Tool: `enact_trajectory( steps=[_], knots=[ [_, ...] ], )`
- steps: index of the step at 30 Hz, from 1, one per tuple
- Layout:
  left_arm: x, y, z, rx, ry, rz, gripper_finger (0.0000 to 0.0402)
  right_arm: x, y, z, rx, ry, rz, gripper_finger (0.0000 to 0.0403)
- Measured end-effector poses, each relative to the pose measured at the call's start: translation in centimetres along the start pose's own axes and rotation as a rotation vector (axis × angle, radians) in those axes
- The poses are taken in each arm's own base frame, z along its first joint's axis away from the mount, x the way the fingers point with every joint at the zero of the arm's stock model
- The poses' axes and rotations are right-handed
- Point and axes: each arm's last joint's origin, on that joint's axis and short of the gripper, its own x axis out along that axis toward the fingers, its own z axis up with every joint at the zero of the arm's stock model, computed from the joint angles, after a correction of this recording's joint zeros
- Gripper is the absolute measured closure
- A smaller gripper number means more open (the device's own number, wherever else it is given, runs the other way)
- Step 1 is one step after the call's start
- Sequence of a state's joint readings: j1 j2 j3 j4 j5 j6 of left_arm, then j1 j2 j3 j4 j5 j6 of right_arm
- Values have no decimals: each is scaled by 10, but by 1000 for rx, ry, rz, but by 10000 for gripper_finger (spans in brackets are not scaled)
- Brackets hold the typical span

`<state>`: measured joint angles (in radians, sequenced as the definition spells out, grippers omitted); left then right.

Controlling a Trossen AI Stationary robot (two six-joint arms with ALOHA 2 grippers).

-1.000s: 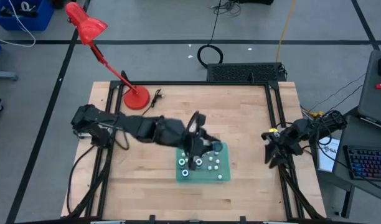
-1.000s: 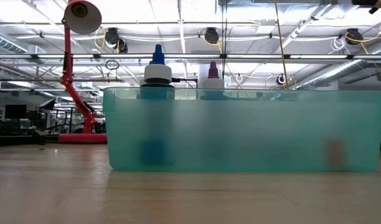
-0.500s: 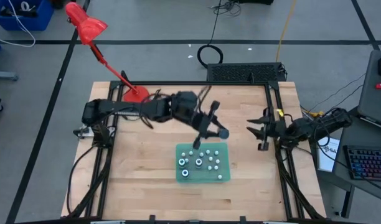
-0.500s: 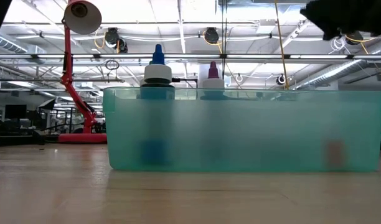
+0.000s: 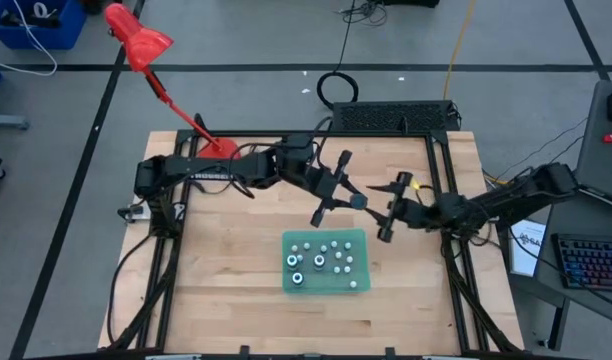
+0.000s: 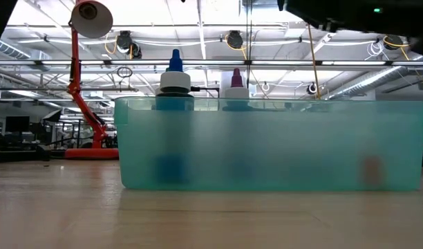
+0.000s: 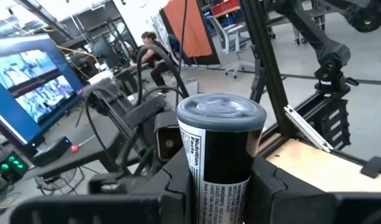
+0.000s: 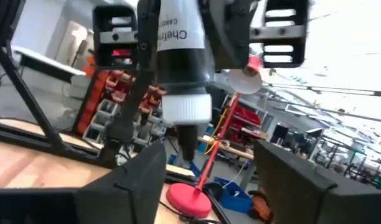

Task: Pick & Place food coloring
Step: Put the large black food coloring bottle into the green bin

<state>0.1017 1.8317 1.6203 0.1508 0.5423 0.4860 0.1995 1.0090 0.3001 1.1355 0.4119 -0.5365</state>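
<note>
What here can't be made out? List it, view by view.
- Low view: the teal bin has frosted walls, so bottles inside are blurs; only two tops clear the rim.
- High view: the bottles' colours are too small to tell.
- Left wrist view: the left gripper's fingers hide the held bottle's lower half.

the bin [image 5: 358,283] is see-through teal green, and it sits on a light brown wood table [image 5: 226,290]. the little bottles [image 5: 326,262] in it are white on top. in the low view, one has a blue tip [image 6: 175,60] over a white collar and one has a purple tip [image 6: 236,76]. the bottle [image 7: 220,158] in the left gripper [image 5: 333,190] has a black body, a white label with small black print, a white collar and a dark tip. both arms are black. the desk lamp [image 5: 146,50] is bright red. a screen [image 7: 27,84] in the room glows blue.
</note>
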Motion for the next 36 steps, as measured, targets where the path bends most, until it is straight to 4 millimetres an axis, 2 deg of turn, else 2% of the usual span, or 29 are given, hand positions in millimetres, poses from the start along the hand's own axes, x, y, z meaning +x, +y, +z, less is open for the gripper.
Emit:
enact_trajectory(
  steps=[4, 8, 15, 25, 28, 33, 36],
  knots=[
    [0, 0, 0, -12, 0, 0, 313, 26, 0, -1, 24, 2, 45, 151],
    [0, 0, -1, -21, 1, 0, 313, 38, 2, -4, 33, 8, 83, 152],
    [0, -1, -3, -35, 22, -8, 314, 37, -1, 0, 20, -9, 74, 178],
    [-2, 2, -5, -51, 29, -2, 314, 34, -3, 3, 33, 7, 86, 188],
    [-2, 2, -5, -50, 28, -2, 315, 34, -3, 3, 32, 9, 88, 213],
    [-2, 2, -4, -41, 21, -2, 315, 34, -3, 4, -1, -4, 94, 300],
    [-2, 1, -4, -42, 20, -5, 315, 34, -2, 3, -7, -11, 121, 300]
  ],
)
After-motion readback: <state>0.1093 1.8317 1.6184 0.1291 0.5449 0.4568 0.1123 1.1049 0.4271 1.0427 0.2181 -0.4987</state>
